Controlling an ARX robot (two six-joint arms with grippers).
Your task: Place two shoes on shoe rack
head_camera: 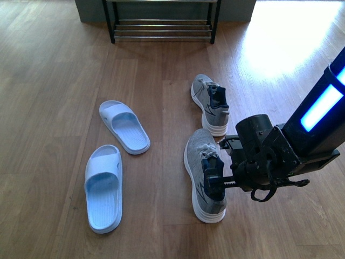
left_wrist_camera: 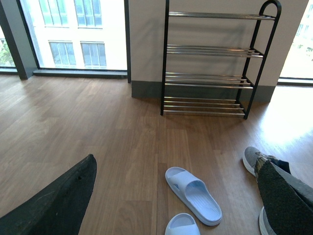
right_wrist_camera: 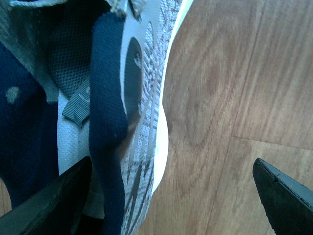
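Front: right gripper at heel collar of near sneaker, which is on the floor. Far sneaker sits ahead. Shoe rack top is cut off.
Left wrist: left gripper wide apart, empty.
Right wrist: fingers spread astride the collar, contact unclear.

Your front view looks steeply down from the robot's body at the floor, catching only the lowest bars of the shoe rack. Your left wrist view sits low and farther forward, facing the whole rack nearly level; both views share the pale slides. Your right wrist view hangs very close above the near sneaker, at its collar.
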